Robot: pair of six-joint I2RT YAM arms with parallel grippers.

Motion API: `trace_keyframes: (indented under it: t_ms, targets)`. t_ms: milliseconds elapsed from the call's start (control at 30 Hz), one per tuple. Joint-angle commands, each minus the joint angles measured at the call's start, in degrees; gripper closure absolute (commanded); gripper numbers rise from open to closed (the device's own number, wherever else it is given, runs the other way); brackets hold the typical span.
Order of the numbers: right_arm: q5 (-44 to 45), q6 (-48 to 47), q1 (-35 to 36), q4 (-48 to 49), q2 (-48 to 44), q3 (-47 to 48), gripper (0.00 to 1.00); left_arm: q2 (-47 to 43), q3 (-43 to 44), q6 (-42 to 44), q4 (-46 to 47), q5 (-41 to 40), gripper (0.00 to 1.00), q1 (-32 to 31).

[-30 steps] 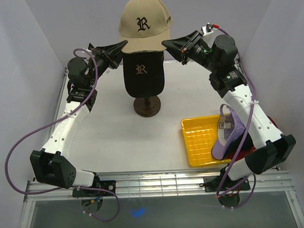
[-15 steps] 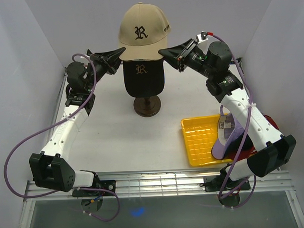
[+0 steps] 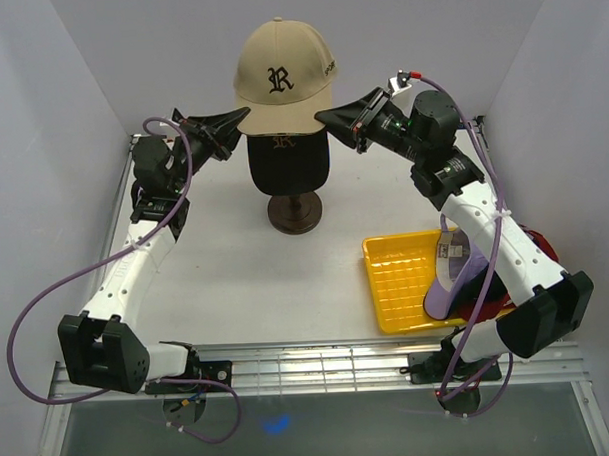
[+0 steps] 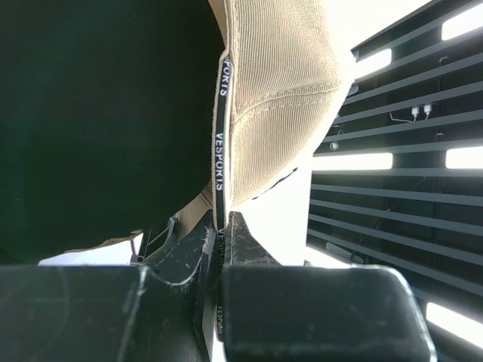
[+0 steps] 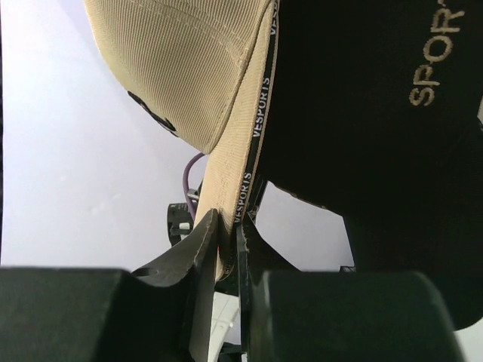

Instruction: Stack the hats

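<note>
Ribbed tan cap (image 3: pixel 282 74), black R, rim pinched by left pincer (image 3: pixel 243 114) and right pincer (image 3: pixel 321 115), above black cap (image 3: pixel 287 161)

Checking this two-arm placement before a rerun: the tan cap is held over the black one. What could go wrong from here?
1. The left gripper and right gripper each pinch only the thin rim of the tan cap. If one side slips, the cap would likely swing down crooked.
2. The black cap sits atop a narrow stand. Pressing down off-centre could shift that cap or rock the stand.
</note>
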Motion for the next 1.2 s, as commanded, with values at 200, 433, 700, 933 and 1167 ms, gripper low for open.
trace_keyframes:
  t_ms: [200, 433, 700, 933, 1167]
  targets:
    - [-2.17, -3.94, 1.00, 1.91, -2.09, -2.83, 0.92, -4.60, -2.91, 2.34, 2.84, 4.47, 1.00, -0.53]
    - [-2.08, -4.20, 0.82, 1.91, -2.44, -4.58, 0.92, -6.19, -5.99, 2.96, 3.02, 4.82, 1.00, -0.44]
    - [-1.29, -4.56, 0.73, 3.05, -4.72, -9.51, 0.92, -6.72, -8.27, 3.92, 3.28, 5.70, 1.00, -0.44]
    - [-1.20, -4.73, 0.12, 3.58, -5.43, -12.23, 0.92, -7.95, -11.61, 4.36, 3.72, 6.14, 1.00, -0.44]
    - [-1.03, -4.47, -0.59, 4.90, -7.09, -16.71, 0.92, -8.12, -13.46, 5.15, 3.81, 6.84, 1.00, -0.44]
